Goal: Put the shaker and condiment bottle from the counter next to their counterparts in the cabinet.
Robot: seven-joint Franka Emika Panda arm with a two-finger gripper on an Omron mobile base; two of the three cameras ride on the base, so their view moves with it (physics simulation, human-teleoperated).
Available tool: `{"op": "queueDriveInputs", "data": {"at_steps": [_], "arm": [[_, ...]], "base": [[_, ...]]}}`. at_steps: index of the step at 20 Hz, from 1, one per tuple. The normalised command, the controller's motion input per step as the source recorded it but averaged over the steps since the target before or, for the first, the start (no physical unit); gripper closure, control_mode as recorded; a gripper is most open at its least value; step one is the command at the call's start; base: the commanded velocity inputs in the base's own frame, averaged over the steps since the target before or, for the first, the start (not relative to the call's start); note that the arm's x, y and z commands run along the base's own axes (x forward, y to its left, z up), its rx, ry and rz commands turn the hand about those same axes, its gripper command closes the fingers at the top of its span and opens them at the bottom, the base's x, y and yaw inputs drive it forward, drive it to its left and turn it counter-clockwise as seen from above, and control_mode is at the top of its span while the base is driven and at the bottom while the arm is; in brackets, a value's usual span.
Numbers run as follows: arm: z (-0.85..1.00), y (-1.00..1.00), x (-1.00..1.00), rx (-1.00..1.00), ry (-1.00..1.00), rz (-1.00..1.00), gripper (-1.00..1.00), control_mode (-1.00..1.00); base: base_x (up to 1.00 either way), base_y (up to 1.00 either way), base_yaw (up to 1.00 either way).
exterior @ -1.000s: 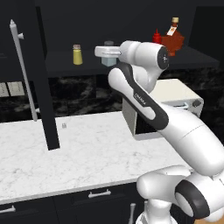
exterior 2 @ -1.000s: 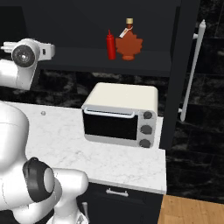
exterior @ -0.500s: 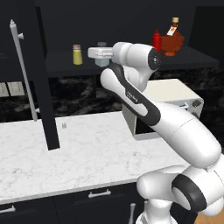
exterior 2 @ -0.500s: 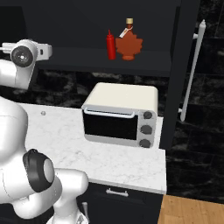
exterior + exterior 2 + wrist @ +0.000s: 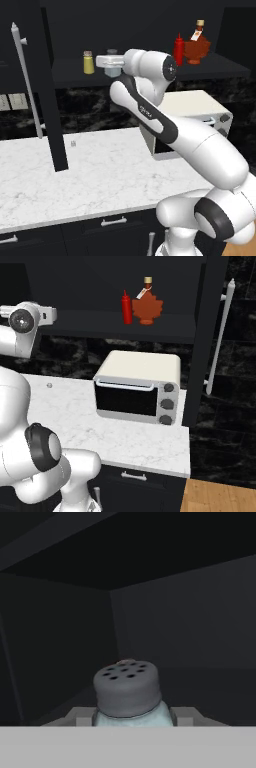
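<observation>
fingers [image 5: 128, 721] closed around the shaker [image 5: 128, 694], held over cabinet shelf [image 5: 65, 75], right of yellow shaker [image 5: 88, 62]

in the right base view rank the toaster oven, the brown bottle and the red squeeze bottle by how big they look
1. toaster oven, by far the largest
2. brown bottle
3. red squeeze bottle, slimmer, slightly shorter

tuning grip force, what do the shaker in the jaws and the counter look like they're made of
The shaker: pale blue-grey translucent body, likely glass or plastic; matte grey cap with punched holes, looks like metal. The counter: white slab with grey veins, a smooth marble-like stone look, though it could be laminate.
</observation>
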Motion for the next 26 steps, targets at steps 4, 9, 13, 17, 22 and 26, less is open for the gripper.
{"op": "queueDriveInputs", "data": {"at_steps": [4, 9, 13, 17, 22, 26], "arm": [[-0.11, 0.0, 0.0, -0.04, 0.0, -0.07, 1.0, -1.0], [-0.06, 0.0, 0.08, -0.03, 0.0, -0.11, 1.0, -1.0], [-0.02, 0.0, 0.11, -0.02, 0.0, -0.12, 1.0, -1.0], [0.0, 0.0, 0.2, 0.0, 0.01, -0.08, 1.0, -1.0], [0.0, 0.0, 0.34, 0.0, 0.05, -0.01, 1.0, -1.0], [0.0, 0.0, 0.48, 0.0, 0.03, 0.0, 1.0, -1.0]], "base": [[0.0, 0.0, 0.0], [0.0, 0.0, 0.0], [0.0, 0.0, 0.0], [0.0, 0.0, 0.0], [0.0, 0.0, 0.0], [0.0, 0.0, 0.0]]}}
